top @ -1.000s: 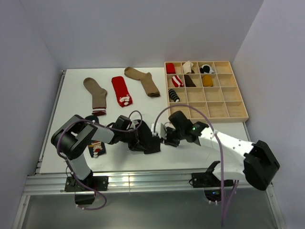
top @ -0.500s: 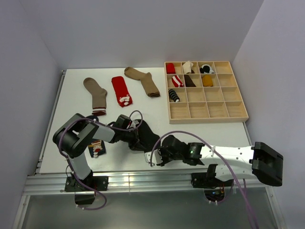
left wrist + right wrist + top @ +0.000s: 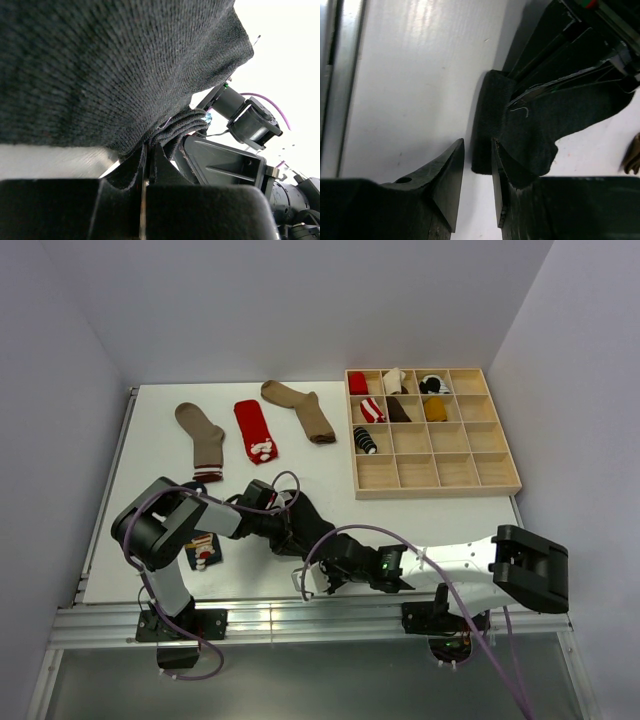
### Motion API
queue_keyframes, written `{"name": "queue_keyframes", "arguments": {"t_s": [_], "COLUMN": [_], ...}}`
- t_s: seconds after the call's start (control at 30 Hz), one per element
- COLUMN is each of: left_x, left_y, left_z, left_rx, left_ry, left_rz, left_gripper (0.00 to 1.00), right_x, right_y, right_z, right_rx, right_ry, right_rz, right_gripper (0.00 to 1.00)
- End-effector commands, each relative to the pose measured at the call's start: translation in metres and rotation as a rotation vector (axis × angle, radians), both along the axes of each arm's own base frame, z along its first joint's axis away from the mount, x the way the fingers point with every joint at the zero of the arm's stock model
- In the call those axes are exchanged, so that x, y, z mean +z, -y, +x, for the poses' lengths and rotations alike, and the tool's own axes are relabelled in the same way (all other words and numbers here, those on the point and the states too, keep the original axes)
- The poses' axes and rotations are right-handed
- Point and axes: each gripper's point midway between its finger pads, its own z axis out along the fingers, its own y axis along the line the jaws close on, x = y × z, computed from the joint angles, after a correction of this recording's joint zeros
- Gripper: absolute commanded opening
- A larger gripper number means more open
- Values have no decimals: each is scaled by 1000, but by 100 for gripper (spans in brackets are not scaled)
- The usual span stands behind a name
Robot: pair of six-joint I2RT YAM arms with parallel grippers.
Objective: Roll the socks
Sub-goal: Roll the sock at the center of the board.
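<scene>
Overhead cam: L end effector (image 3: 292,532) and R end effector (image 3: 308,580) meet over a black sock (image 3: 316,518) near the front edge of the table (image 3: 440,515). Neither grip can be read from up here.

L wrist cam: L end effector (image 3: 148,150) is clamped tight on a fold of the black sock (image 3: 110,65). The fabric fills the upper frame, w/ the R arm (image 3: 245,120) behind it.

R wrist cam: R end effector (image 3: 477,145) has its jaws narrowly parted, w/ the black sock's (image 3: 535,120) edge in the gap. A sliver of table (image 3: 410,75) shows btwn one finger and the fabric, so there is no grip.

Only the overhead shows the rest. A tan sock (image 3: 203,440), red sock (image 3: 254,430) and brown sock (image 3: 300,410) lie flat at the far side. A navy sock (image 3: 203,550) sits beside the L arm (image 3: 160,530). A wooden tray (image 3: 440,489) at right holds rolled socks (image 3: 372,410) in its far-left compartments.
</scene>
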Motion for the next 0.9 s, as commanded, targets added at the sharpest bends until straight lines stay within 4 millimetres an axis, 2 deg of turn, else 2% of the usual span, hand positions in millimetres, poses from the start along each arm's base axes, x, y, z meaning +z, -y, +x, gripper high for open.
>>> {"name": "queue_keyframes", "arguments": {"t_s": [0.0,0.5,0.67,0.7,0.87], "left_x": [-28,-20,-17,-15,-10], "left_y": [-20,-19,-18,-17,-17], "left_z": [-17,-16,-16,-15,-12], "left_rx": [27,4,-11,-14,-18], "left_ry": [-126,-105,-99,-92,-70], "left_rz": [130,106,93,85,81], "left_gripper": [1,0,1,2,6], "right_x": [9,-19,-20,-21,-18], "right_y": [-10,-7,-6,-8,-2], "right_z": [12,13,14,10,11], "right_rx": [-11,-14,-37,-23,-49], "right_ry": [77,22,-42,-80,-230], "right_rz": [53,-53,-83,-89,-149], "right_gripper": [35,36,27,26,15]}}
